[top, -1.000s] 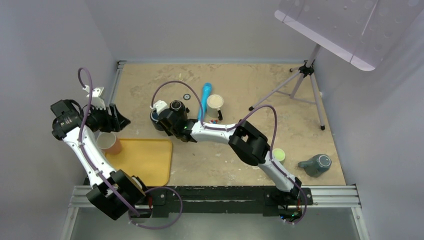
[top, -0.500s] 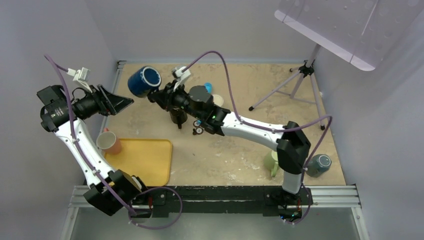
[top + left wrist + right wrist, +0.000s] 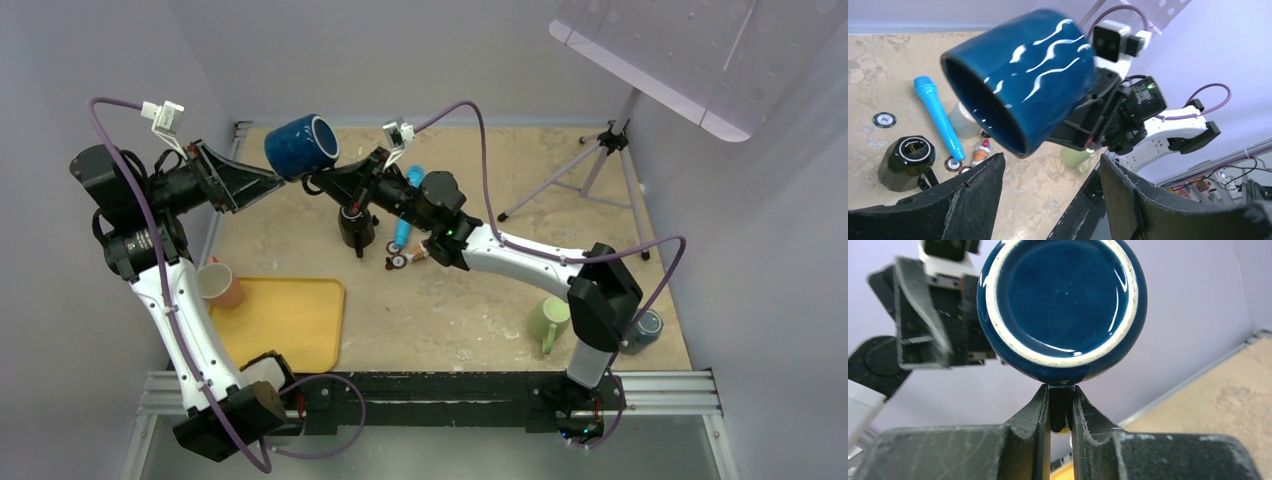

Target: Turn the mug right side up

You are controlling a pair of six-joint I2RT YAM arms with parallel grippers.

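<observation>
The dark blue mug point(image 3: 300, 146) with white wavy streaks hangs in the air over the table's far left, lying sideways. My right gripper point(image 3: 333, 180) is shut on its handle; in the right wrist view the fingers point(image 3: 1040, 410) pinch the handle under the mug's white-ringed base point(image 3: 1063, 305). The mug's open mouth point(image 3: 988, 110) faces my left gripper point(image 3: 1050, 167). My left gripper point(image 3: 262, 186) is open and empty, just left of and below the mug, not touching it.
On the table are a black mug point(image 3: 356, 228), a blue toy microphone point(image 3: 406, 205), small figurines and chips point(image 3: 400, 258), a green mug point(image 3: 548, 320), a grey-blue mug point(image 3: 645, 325), a tripod point(image 3: 600, 170), and an orange cup point(image 3: 218, 284) beside the yellow tray point(image 3: 290, 320).
My right gripper has lifted the blue mug off the table, up and toward the far left. My left arm has risen and its open gripper has swung toward the mug.
</observation>
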